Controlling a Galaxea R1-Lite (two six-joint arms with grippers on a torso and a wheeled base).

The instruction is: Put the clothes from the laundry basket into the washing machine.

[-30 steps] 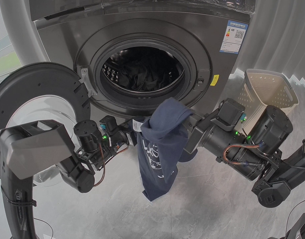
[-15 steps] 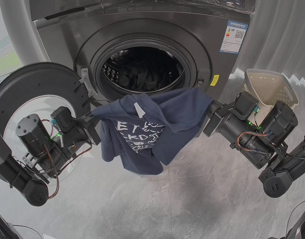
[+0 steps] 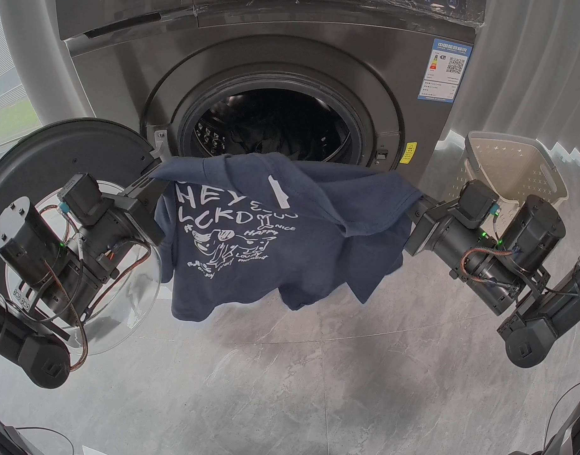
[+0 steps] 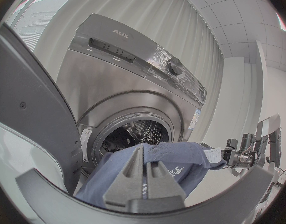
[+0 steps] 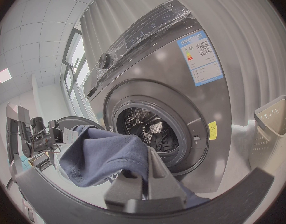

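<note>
A navy T-shirt (image 3: 277, 229) with white print hangs stretched between my two grippers, just in front of the washing machine (image 3: 271, 52) and below its open drum (image 3: 274, 131). My left gripper (image 3: 152, 181) is shut on the shirt's left end, my right gripper (image 3: 411, 213) is shut on its right end. Dark clothes lie inside the drum. In the left wrist view the gripper (image 4: 145, 164) pinches the shirt (image 4: 180, 161). In the right wrist view the gripper (image 5: 146, 168) pinches the cloth (image 5: 102, 153). The beige laundry basket (image 3: 523, 172) stands right of the machine.
The round machine door (image 3: 56, 159) is swung open at the left, behind my left arm. Grey tiled floor (image 3: 315, 380) lies below the shirt. A white curtain (image 3: 536, 58) hangs behind the basket.
The grippers have drawn apart, left going left and up, right going right. The shirt went from hanging bunched to spread wide, and it has risen to the drum's lower rim.
</note>
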